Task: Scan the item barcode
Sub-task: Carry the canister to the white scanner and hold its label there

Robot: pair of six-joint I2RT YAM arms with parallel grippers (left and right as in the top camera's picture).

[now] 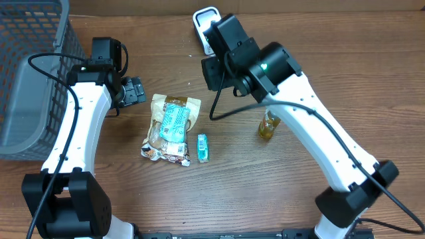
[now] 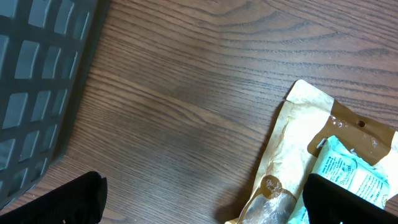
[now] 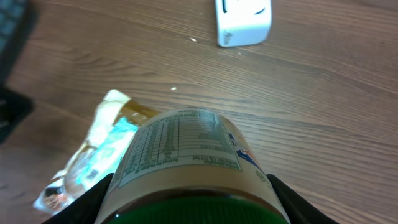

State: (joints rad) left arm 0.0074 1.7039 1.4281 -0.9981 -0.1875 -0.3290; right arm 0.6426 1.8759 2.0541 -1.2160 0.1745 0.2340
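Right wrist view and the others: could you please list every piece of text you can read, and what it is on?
None can be quoted.
On the jar: a printed table on the label, too blurred.
On the snack bag: print too small.
On the teal packet: too small.
On the white scanner: no readable text.

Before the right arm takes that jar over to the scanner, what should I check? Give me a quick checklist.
1. Jar secure in right gripper: ok, clamped on both sides.
2. Barcode turned toward scanner: cannot tell; only the nutrition panel shows.
3. Way to scanner free: ok, bare table between in the wrist view.
4. Left gripper out of the way: ok, open and empty beside the snack bag.
5. Scanner on and ready: cannot tell.
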